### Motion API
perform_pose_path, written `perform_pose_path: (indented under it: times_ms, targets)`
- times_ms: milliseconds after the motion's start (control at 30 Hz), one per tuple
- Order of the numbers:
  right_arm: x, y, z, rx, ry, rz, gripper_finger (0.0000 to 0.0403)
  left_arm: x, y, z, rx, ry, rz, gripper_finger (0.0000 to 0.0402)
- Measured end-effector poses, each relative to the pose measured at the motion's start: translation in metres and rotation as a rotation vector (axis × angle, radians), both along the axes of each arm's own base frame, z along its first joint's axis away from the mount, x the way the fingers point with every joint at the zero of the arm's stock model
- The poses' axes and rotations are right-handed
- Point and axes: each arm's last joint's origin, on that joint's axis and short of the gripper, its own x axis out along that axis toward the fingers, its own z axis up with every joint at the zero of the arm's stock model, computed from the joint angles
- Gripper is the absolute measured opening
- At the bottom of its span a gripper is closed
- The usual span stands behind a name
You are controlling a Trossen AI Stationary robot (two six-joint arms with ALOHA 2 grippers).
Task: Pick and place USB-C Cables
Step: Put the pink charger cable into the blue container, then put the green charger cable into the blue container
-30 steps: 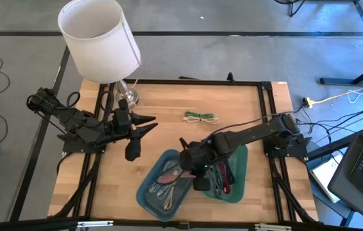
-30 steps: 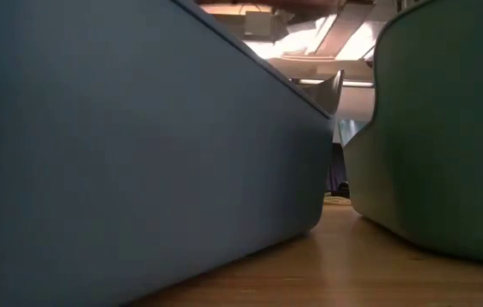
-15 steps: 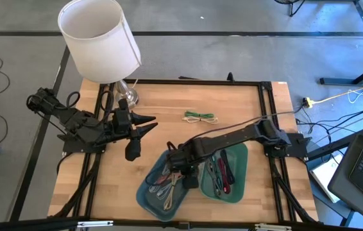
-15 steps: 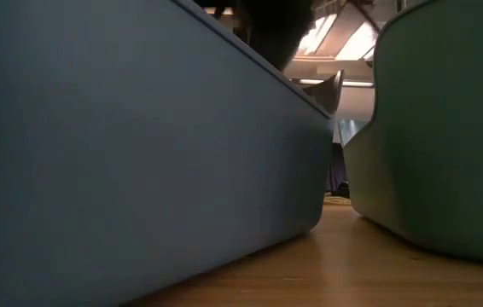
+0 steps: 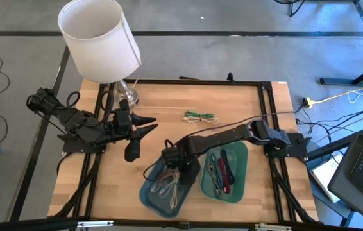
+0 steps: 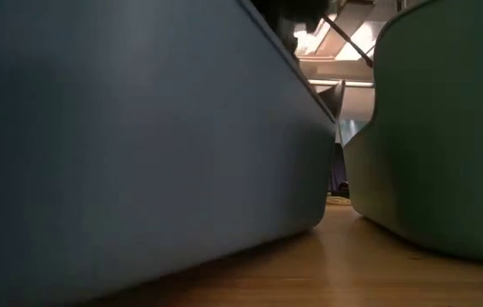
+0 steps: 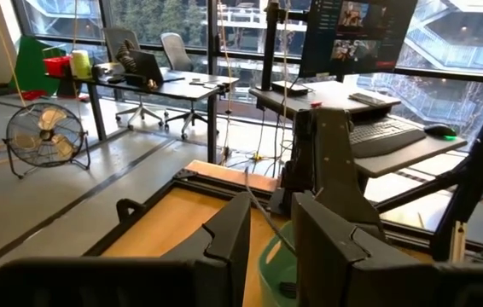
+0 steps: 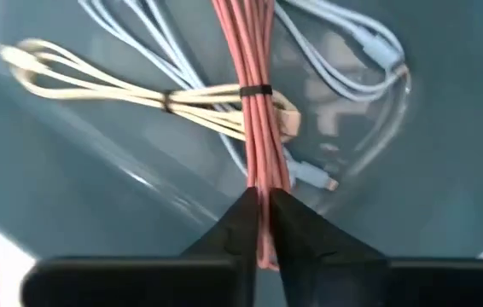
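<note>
Cables fill two trays at the near edge of the table, and the right gripper [image 8: 261, 223] has a pink cable [image 8: 254, 102] pinched between its fingertips, hanging low over the blue tray [image 5: 148, 192]. From above, that gripper's fingers and part of the pink cable are hidden under the dark wrist. Beneath the pink bundle lie a beige cable [image 8: 122, 94] and a pale white cable [image 8: 352, 72], partly overlapped. The green tray [image 5: 239, 186] sits just beside the blue one, with red and dark cables [image 5: 220, 172] inside; their ends are hard to make out. A green cable [image 5: 199, 117] lies beside a white one on bare wood toward the far side, well apart from both trays.

At table height, the two tray walls block nearly everything; only a narrow gap shows between them.

The left gripper [image 5: 146, 125] waits near the lamp [image 5: 98, 38] at the left edge, its fingers slightly parted and holding nothing. Open wood lies between it and the trays.
</note>
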Motion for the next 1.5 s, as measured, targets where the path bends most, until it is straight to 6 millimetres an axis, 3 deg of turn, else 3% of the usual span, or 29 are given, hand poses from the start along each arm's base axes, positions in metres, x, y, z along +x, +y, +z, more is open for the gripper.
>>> perform_pose_path:
  times_ms: [267,433,600,867,1233,1400,1500]
  targets:
    - [0.008,0.005,0.052,0.034,-0.109,-0.003,0.0153,0.0,0.0,0.0,0.008,0.003,-0.001,0.0083]
    - [0.002,0.004,0.1,0.049,-0.151,-0.042,0.0188,0.0,0.0,0.0,0.01,0.004,-0.001,0.0079]
    - [-0.03,0.001,0.137,0.025,-0.17,-0.094,0.0192,0.0,-0.001,0.0,0.007,0.007,-0.029,0.0081]
    - [-0.084,-0.003,0.179,-0.275,-0.161,-0.206,0.0192,0.0,-0.002,0.0,0.005,0.008,-0.049,0.0077]
    - [-0.099,-0.01,0.201,-0.416,-0.301,-0.33,0.0191,0.0,-0.003,0.0,-0.002,0.009,-0.074,0.0081]
    - [-0.096,-0.018,0.198,-0.453,-0.296,-0.327,0.0172,0.0,-0.003,0.0,-0.005,0.011,-0.1,0.0079]
    - [-0.09,-0.031,0.186,-0.347,-0.194,-0.386,0.0159,0.0,-0.004,0.0,-0.006,0.011,-0.109,0.0077]
